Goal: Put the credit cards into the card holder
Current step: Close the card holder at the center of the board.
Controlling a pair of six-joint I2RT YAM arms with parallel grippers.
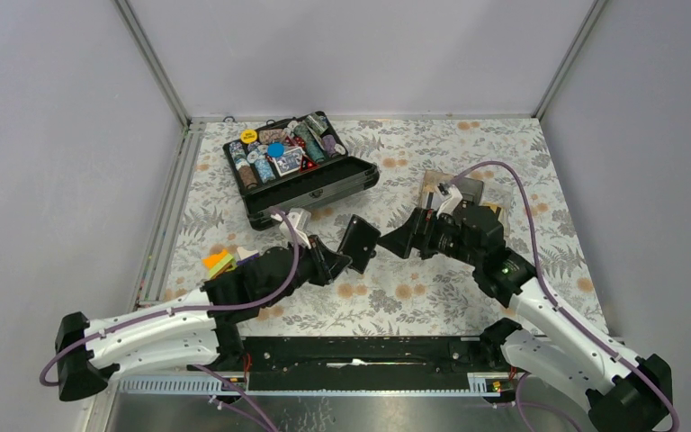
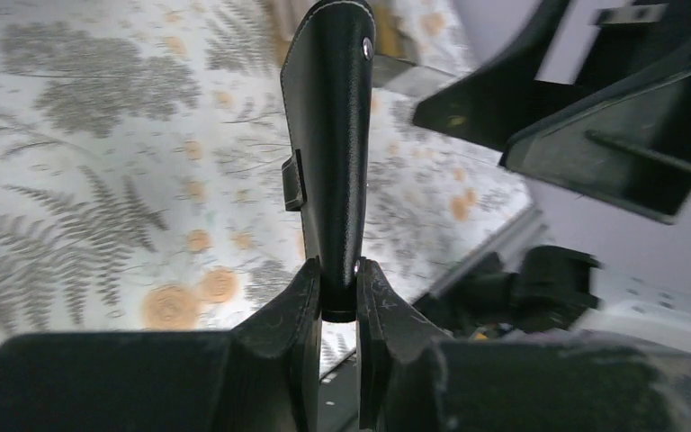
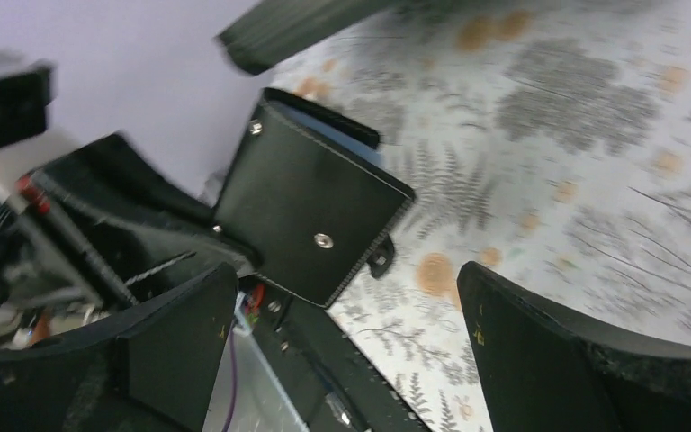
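Observation:
The card holder (image 1: 358, 241) is a small black folded wallet, held up off the table near the middle. My left gripper (image 1: 344, 262) is shut on its lower edge. In the left wrist view the card holder (image 2: 328, 153) stands edge-on, pinched between my left gripper (image 2: 338, 288). My right gripper (image 1: 394, 236) stands wide open just right of the holder, with nothing in it. The right wrist view shows the card holder (image 3: 310, 216) flat-on with its snap studs, beyond my right gripper (image 3: 346, 333). A small stack of credit cards (image 1: 219, 262), yellow-orange on top, lies at the left beside my left arm.
A large black chip case (image 1: 310, 189) full of poker chips stands open at the back left. A clear tray (image 1: 468, 191) with tan contents sits behind my right wrist. The floral cloth (image 1: 396, 297) covers the table; a metal rail (image 1: 351, 355) runs along the near edge.

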